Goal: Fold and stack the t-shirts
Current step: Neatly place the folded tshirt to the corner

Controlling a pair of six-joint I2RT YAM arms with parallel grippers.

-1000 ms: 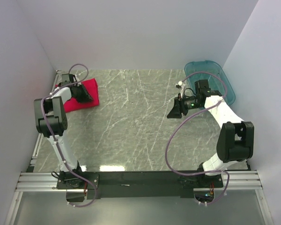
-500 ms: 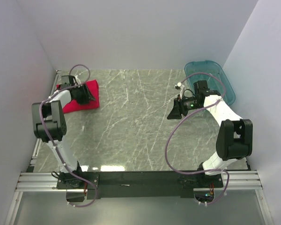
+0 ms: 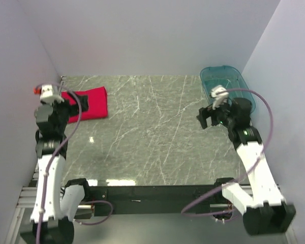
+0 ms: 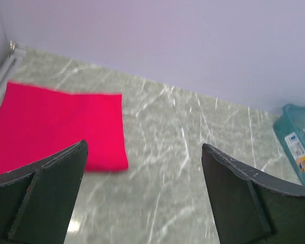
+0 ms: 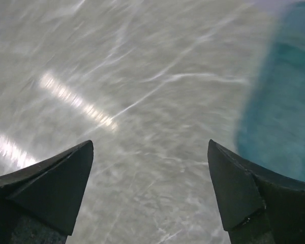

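shirt location: the t-shirt [image 3: 86,104] lies flat as a folded red rectangle in the far-left corner of the table [image 3: 152,132], close to the left edge and near the back wall
shirt long axis: runs roughly left-right across the table, slightly skewed
nearer arm: left, clearly; the right arm is well apart, across the table
shirt vs left hand: in the left wrist view the shirt sits ahead and to the left of the fingers, below them and not touching; the left finger hides its near corner
left gripper [image 4: 143,147]: jaws spread wide, nothing between them, raised off the cloth
right gripper [image 5: 150,143]: jaws spread wide, empty, over bare table just beside the teal basin [image 3: 229,76]; this view is blurred
basin contents: cannot tell, nothing red shows
other shirts: none in view
step (judgement): this shirt looks folded and placed, both hands free
next move (judgement): any re-grip falls to the left arm, reaching forward and left
risk (judgement): a one-edge pinch could drag the fold open
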